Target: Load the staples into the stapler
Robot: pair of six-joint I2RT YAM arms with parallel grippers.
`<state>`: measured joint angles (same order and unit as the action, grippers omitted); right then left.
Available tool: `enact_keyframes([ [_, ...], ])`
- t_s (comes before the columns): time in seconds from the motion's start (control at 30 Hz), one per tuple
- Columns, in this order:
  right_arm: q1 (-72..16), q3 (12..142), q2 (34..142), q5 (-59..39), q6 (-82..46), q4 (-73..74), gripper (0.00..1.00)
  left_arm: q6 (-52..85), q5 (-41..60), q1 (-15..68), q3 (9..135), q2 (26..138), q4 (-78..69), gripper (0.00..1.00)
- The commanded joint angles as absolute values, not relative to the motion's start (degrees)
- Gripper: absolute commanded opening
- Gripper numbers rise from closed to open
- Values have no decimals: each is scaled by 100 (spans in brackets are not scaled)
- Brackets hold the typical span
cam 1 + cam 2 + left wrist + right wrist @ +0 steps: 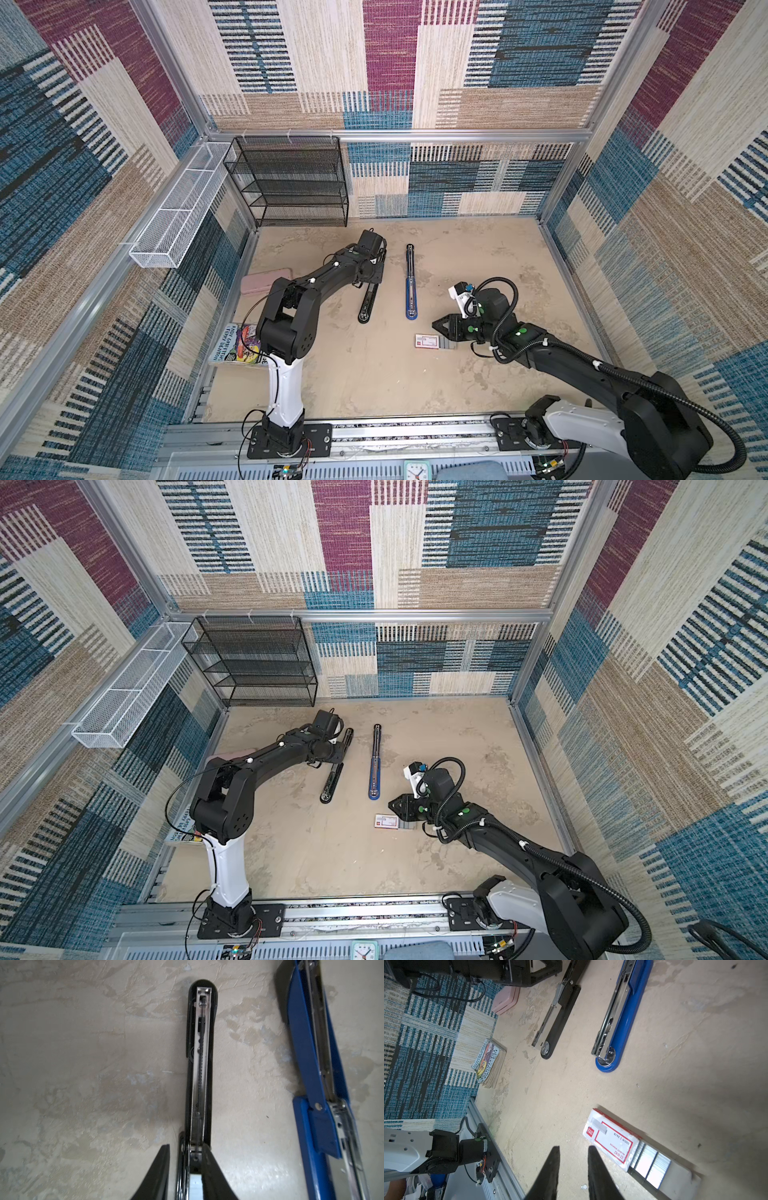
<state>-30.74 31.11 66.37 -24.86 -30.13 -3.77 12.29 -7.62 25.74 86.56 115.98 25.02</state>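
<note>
In both top views: staples (444, 342) on bench (365, 374), just beside right claw (435, 323); right arm nearer.
Left wrist: left claw (185, 1146) part-spread astride black stapler (200, 1064) hinge.
Right wrist: claw spread, empty; staples beside tips, not between.

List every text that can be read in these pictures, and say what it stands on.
"deli": red logo on the white staple box.
"24/", last digit unclear: same box; its other print is too small to read.
"TERRY DENTON": cover of the book; the title is blurred.
Numerals on the clock: too small to read.
</note>
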Motion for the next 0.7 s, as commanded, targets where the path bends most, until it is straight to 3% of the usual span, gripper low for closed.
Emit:
enact_keyframes([
  [0.0,-3076,3091,6618,-2391,-3050,-297,28,1168,-855,2566,8753,11715,2688,29],
  [0.27,-3076,3085,6684,-2408,-3033,-230,28,1300,-650,2575,8301,11405,2558,23],
  [0.67,-3076,2988,6639,-2384,-3085,-158,28,1331,-703,2637,7855,11145,2540,22],
])
